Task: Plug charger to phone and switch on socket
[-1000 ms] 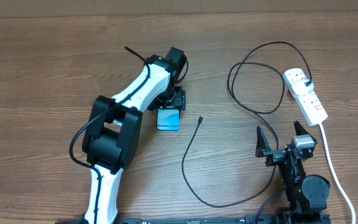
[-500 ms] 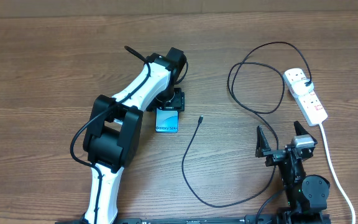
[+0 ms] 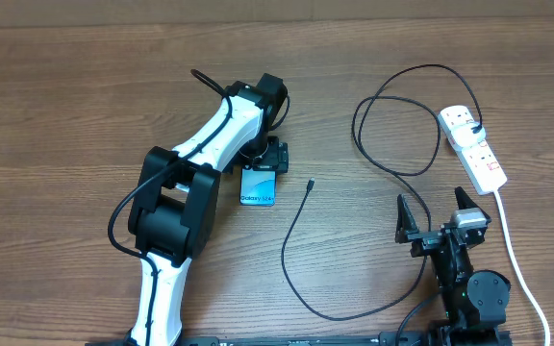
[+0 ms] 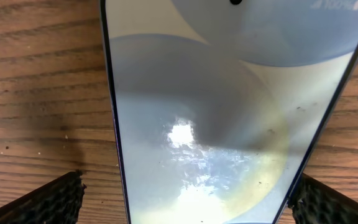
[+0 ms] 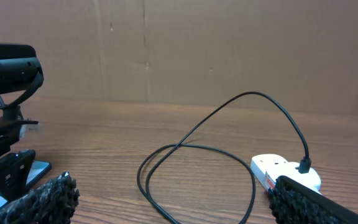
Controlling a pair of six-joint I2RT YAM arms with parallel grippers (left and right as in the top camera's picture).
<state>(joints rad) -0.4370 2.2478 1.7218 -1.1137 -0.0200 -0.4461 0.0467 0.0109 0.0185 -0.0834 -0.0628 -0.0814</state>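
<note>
Both wide open, empty: left tool (image 4: 188, 202) straddles slick phone (image 4: 229, 112), right tool (image 3: 433, 213) idle; charger (image 3: 284, 252) is limp, so pinch its stiff tip (image 3: 310, 183).

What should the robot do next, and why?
Probably move the open right gripper to the small connector tip of the thin black charger cable: it lies loose beside the slim blue-screened phone, unplugged, while the open left gripper straddles that phone.

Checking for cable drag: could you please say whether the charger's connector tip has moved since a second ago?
No. The charger's connector tip keeps the same gap from the power strip.
</note>
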